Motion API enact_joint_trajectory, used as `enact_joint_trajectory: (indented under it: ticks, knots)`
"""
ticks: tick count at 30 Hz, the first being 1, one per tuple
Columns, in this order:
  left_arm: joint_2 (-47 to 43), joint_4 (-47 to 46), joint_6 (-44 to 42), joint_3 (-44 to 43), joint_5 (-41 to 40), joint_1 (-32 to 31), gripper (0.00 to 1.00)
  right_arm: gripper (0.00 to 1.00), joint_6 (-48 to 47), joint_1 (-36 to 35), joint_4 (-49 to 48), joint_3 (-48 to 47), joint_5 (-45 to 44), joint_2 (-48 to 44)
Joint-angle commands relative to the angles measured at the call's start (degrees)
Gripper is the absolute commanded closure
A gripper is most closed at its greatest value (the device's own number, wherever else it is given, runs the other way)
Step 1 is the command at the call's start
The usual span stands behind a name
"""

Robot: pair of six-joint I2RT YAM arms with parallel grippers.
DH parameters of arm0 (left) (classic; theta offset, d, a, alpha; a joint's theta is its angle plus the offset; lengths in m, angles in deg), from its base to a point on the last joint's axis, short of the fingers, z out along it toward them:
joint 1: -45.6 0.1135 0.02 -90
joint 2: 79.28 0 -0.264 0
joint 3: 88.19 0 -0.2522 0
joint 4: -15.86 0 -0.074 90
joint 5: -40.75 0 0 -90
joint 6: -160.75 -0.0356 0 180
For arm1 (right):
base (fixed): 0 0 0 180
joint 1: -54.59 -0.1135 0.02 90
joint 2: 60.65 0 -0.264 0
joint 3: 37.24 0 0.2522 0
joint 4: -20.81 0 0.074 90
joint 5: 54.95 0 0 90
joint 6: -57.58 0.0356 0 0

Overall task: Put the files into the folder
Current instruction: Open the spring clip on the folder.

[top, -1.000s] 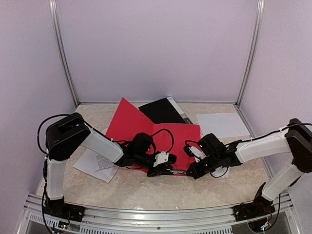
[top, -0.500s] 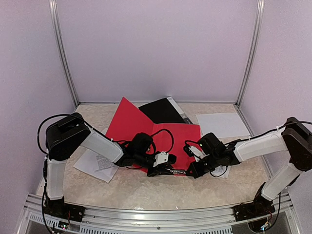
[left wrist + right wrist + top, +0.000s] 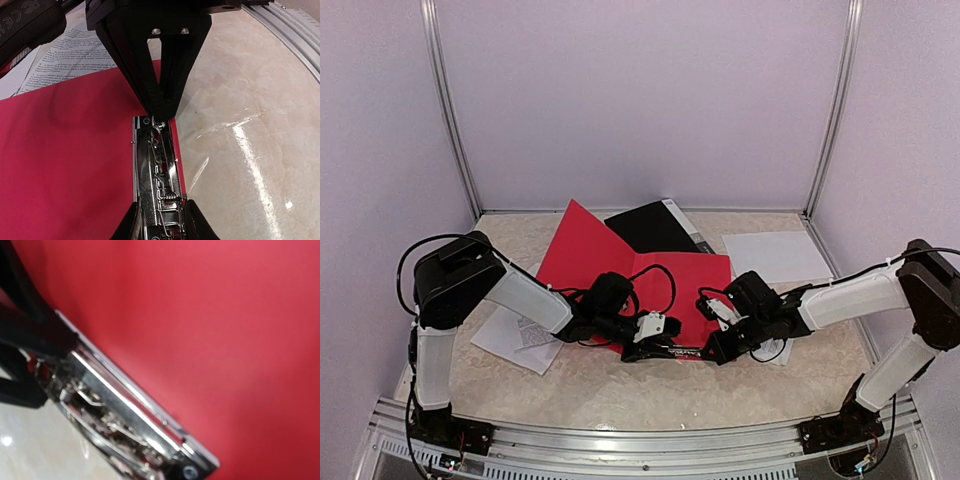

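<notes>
The red folder [image 3: 588, 252] lies open in the middle, its metal clip [image 3: 682, 352] along the near edge. My left gripper [image 3: 655, 349] is shut on one end of the clip [image 3: 159, 170], a finger [image 3: 127, 225] on each side. My right gripper [image 3: 712, 352] meets the clip's other end; in the left wrist view its black fingers [image 3: 150, 75] converge on the clip tip. The right wrist view shows the clip [image 3: 135, 425] blurred on red card [image 3: 215, 315], with its own fingers at the left edge. The files lie outside the folder: a printed sheet [image 3: 520, 340] to the left and a blank sheet [image 3: 775, 255] at the back right.
A black folder [image 3: 650, 228] lies behind the red one. Another printed sheet [image 3: 75, 52] shows beyond the red folder in the left wrist view. A sheet corner [image 3: 777, 353] pokes out under the right arm. Metal frame posts [image 3: 448, 110] stand at the back corners, and a rail [image 3: 620, 440] runs along the near edge.
The right gripper has edged slightly left toward the clip. The left arm and the folder have not visibly moved.
</notes>
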Motion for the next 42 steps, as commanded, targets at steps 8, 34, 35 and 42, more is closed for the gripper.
enact_joint_trajectory:
  ticks: [8,34,35,42]
  knots:
    - [4.46,7.34,-3.93,1.52,2.78,-2.25,0.76,1.0,-0.16,1.46,-3.98,0.03,-6.63,2.81]
    - [4.61,8.17,-4.43,1.41,2.74,-2.43,0.78,1.0,0.68,1.46,-9.92,3.18,-4.68,-2.0]
    - [4.56,8.11,-4.35,1.41,2.58,-2.38,0.78,1.0,0.56,1.46,-10.04,3.15,-3.96,-1.76]
    - [3.24,3.0,-0.38,2.88,1.91,-1.49,0.72,1.0,-0.3,0.97,-8.91,4.02,-2.28,-5.01]
